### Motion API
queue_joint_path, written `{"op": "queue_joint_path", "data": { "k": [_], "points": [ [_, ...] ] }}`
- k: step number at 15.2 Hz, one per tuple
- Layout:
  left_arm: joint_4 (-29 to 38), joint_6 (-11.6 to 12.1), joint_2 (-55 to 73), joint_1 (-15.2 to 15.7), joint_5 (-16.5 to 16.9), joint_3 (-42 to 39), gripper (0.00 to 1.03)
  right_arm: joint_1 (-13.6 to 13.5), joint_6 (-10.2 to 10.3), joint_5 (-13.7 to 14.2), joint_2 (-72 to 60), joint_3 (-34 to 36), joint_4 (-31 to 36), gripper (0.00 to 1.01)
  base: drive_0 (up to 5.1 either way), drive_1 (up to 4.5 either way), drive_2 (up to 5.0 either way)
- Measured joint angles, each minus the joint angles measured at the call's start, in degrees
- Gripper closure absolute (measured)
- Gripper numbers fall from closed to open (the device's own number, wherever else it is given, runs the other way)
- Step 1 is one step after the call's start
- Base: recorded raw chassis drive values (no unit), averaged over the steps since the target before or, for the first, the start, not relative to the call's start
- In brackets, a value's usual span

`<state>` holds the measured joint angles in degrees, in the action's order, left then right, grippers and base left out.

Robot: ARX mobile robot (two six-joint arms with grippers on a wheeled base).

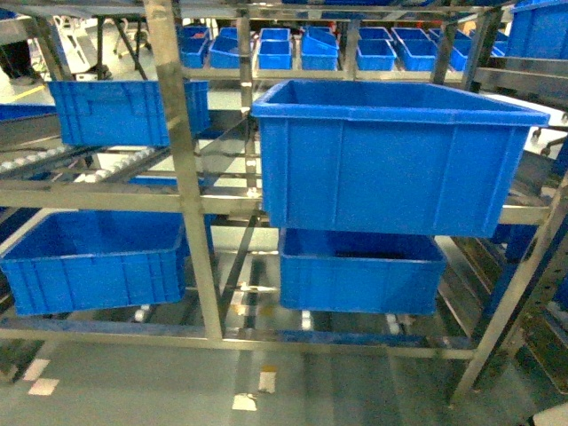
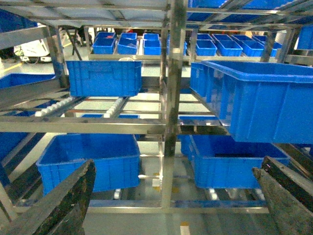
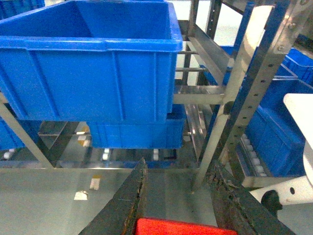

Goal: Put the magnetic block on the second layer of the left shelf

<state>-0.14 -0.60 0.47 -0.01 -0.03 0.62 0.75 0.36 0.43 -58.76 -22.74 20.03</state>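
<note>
The magnetic block (image 3: 176,227) is a red cube at the bottom edge of the right wrist view, and my right gripper (image 3: 178,166) is shut on it near the base of its dark fingers. The steel rack's second layer (image 1: 232,206) bears a large deep blue crate (image 1: 390,160), also in the right wrist view as the big crate (image 3: 93,73), up and to the left of the block. My left gripper (image 2: 176,169) is open and holds nothing, facing the rack's middle post (image 2: 173,98). Neither gripper shows in the head view.
A smaller ribbed blue crate (image 1: 124,111) sits on the rollers at the left. Two more blue crates (image 1: 93,262) (image 1: 359,271) rest on the lowest tier. Steel posts (image 1: 182,160) and a perforated upright (image 3: 254,98) stand close. Several small blue bins (image 1: 302,49) line the back.
</note>
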Motion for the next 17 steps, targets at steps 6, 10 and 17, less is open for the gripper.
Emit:
{"op": "queue_joint_path", "data": {
  "k": [6,10,17],
  "points": [
    [-0.15,0.0,0.02,0.0,-0.15,0.0,0.05,-0.24,0.0,0.02,-0.02,0.04,-0.13,0.68,-0.9,1.8,-1.0],
    [-0.09,0.0,0.0,0.0,-0.07,0.0,0.05,-0.24,0.0,0.02,0.28,0.02,0.02,0.68,0.0,4.3,-4.3],
    [-0.17,0.0,0.0,0.0,-0.02,0.0,0.05,-0.24,0.0,0.02,0.31,0.04,-0.04,0.68,0.0,4.34,-4.2]
  ]
}}
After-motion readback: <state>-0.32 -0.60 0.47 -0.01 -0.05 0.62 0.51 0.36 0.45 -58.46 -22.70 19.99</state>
